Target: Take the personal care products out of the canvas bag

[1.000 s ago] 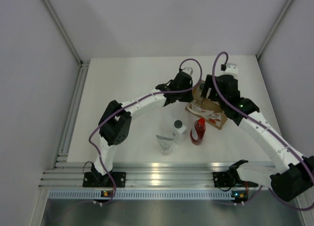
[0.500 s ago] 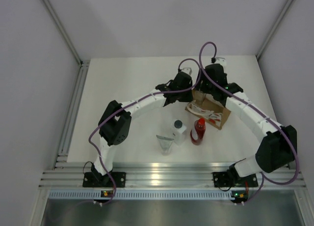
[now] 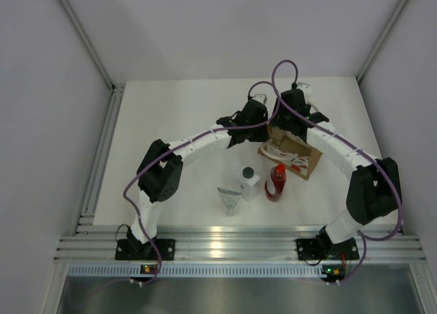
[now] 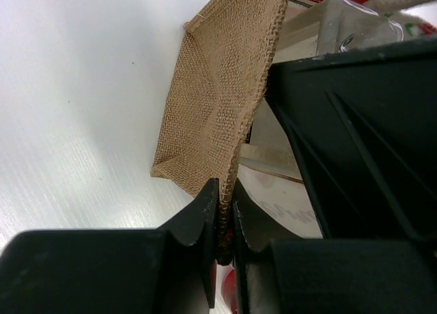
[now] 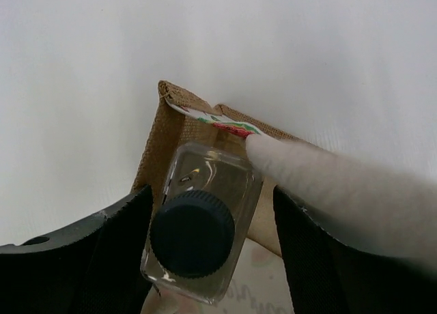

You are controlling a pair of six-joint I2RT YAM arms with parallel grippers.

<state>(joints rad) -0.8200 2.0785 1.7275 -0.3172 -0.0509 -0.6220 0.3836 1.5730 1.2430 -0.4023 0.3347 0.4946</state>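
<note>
The canvas bag [image 3: 295, 155] lies on the table [image 3: 171, 123] right of centre in the overhead frame, its open end toward the upper left. At that end the left gripper [image 4: 222, 203] pinches the bag's edge. The right gripper [image 5: 208, 194], just to its right, has a finger on either side of a bottle [image 5: 192, 232] in the bag's mouth. Lower left of the bag stand three things in a row: the pouch [image 3: 230, 199] leftmost, the square bottle [image 3: 249, 182] in the middle, and the round bottle [image 3: 276, 183] rightmost, just beside the bag.

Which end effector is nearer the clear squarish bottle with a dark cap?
Right: the right end effector straddles the clear bottle in the tan canvas bag; the left end effector pinches the bag's edge.
</note>
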